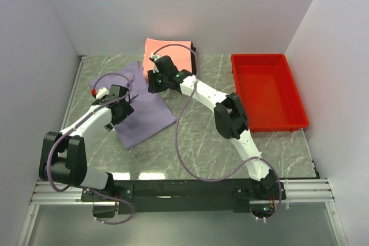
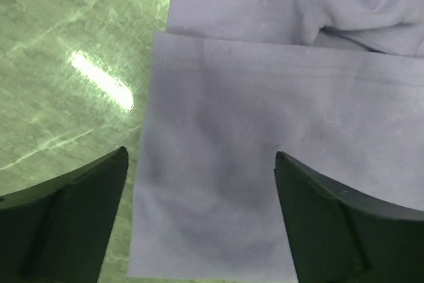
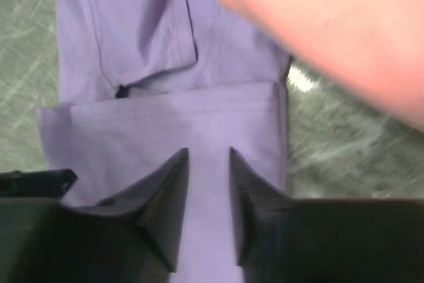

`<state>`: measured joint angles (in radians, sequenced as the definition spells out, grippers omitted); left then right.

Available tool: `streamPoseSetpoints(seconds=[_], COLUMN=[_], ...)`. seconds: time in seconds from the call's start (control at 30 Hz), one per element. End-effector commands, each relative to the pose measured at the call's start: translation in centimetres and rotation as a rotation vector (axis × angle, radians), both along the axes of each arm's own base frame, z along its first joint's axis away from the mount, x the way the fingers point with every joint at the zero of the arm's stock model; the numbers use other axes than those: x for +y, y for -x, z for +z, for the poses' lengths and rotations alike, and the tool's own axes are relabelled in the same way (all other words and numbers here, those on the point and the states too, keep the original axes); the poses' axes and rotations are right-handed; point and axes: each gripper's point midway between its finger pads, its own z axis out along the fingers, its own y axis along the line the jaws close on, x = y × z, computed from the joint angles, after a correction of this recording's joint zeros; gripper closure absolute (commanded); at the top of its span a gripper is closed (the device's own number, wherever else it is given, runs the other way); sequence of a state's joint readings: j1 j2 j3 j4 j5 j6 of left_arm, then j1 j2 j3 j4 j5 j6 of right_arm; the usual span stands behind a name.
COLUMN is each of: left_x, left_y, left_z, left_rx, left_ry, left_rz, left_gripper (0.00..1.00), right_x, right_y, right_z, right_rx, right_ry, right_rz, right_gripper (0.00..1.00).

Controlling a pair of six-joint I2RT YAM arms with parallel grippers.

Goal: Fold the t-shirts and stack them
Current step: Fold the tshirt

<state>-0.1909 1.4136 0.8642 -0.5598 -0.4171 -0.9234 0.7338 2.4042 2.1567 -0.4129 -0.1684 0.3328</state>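
Note:
The lavender t-shirt [image 1: 144,113] lies partly folded on the left half of the table. My left gripper [image 1: 117,109] hovers over its left part, jaws wide open and empty; in the left wrist view [image 2: 201,157] a folded hem of the shirt [image 2: 265,117] lies flat beneath. My right gripper [image 1: 154,82] is over the shirt's far right edge, jaws [image 3: 209,154] a narrow gap apart with flat lavender cloth [image 3: 165,124] showing between them. A folded salmon-pink shirt [image 1: 170,50] lies at the back, also in the right wrist view [image 3: 331,24]. A dark sliver shows under its right edge. The dark red shirt is out of view.
A red plastic tray [image 1: 236,76] stands at the right, holding nothing. White walls close in the table on the left, back and right. The marbled green tabletop [image 1: 196,136] shows between the shirt and the tray.

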Motion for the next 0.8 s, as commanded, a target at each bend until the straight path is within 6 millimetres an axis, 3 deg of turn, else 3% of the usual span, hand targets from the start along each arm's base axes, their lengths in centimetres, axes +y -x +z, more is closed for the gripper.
streamPoseSetpoints(seconds=[0.0,0.1,0.13,0.17,0.2,0.33,0.43,0.53,0.67,0.77], left_x=[0.1,-0.3,-0.7,-0.9,-1.1,-2.8,-4.7,-6.0,-5.5,-4.7], left_y=[-2.0,-2.2,-2.1,-1.6,-1.3,1.1,4.1,8.5,12.1,13.1], left_z=[2.8,4.1,4.2,4.2,4.1,3.2,2.3,0.2,-2.4,-3.4], left_rx=[-0.09,-0.127,-0.132,-0.144,-0.145,-0.126,-0.103,-0.045,0.018,0.012], left_ry=[-0.009,0.021,0.043,0.062,0.075,0.166,0.222,0.259,0.292,0.301], left_rz=[0.007,0.003,-0.013,-0.019,-0.025,-0.047,-0.069,-0.054,0.044,0.13], left_gripper=[0.01,0.0,0.0,0.01,0.0,0.01,0.01,0.0,0.0,0.01], right_x=[0.4,-0.2,-0.6,-0.9,-1.3,-3.4,-5.3,-7.6,-9.0,-9.7], right_y=[-1.9,-1.2,-0.5,0.1,0.5,3.2,5.7,8.7,10.3,10.9], right_z=[4.5,6.3,5.5,7.1,7.3,7.4,6.5,4.3,2.3,0.7], right_rx=[-0.09,-0.099,-0.079,-0.093,-0.089,-0.059,-0.017,0.05,0.093,0.119], right_ry=[-0.066,-0.075,-0.064,-0.083,-0.083,-0.086,-0.094,-0.076,-0.054,-0.031], right_rz=[-0.026,-0.02,-0.014,-0.013,-0.013,-0.026,-0.046,-0.057,-0.072,-0.091], right_gripper=[0.52,0.26,0.23,0.21,0.16,0.11,0.11,0.1,0.1,0.1])
